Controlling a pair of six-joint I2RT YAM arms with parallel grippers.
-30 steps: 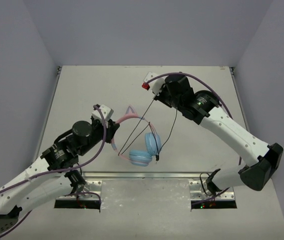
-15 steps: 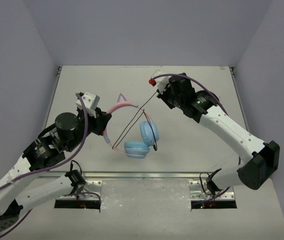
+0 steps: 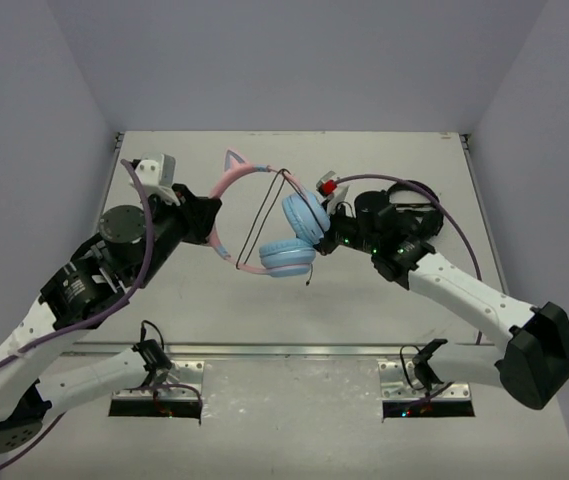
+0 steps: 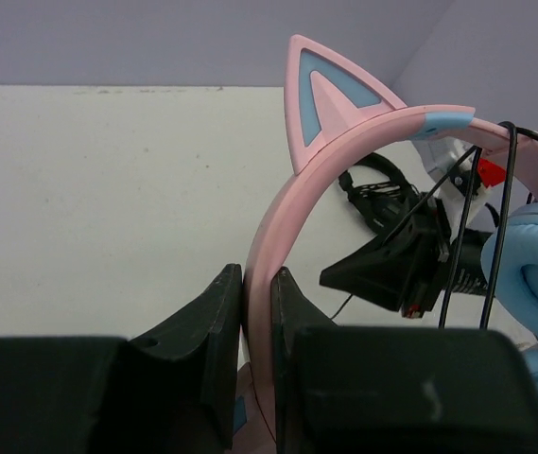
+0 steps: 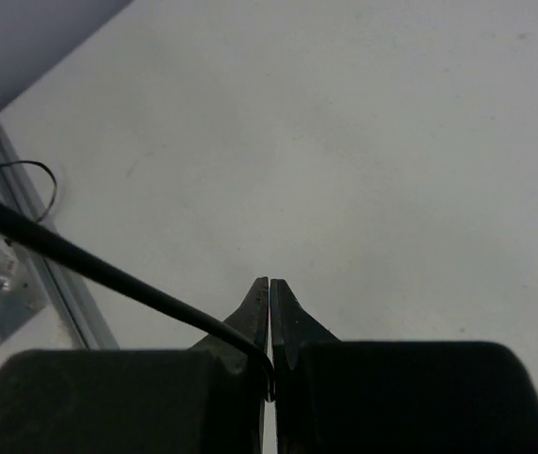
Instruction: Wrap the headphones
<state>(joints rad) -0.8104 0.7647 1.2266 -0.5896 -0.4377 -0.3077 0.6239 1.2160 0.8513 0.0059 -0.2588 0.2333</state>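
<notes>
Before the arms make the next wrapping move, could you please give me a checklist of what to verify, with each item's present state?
1. Left gripper shut on the pink headband: ok.
2. Right gripper shut on the thin black cable: ok.
3. Cable straight, without slack, where it meets the right gripper: ok.
4. Cable crosses the headband's arch beside the light blue earcups: ok.
5. Number of turns made around the headband: cannot tell.
6. Earcups lifted off the table: ok.

Part of the headphones [image 4: 283, 222] beyond left-wrist view's edge
</notes>
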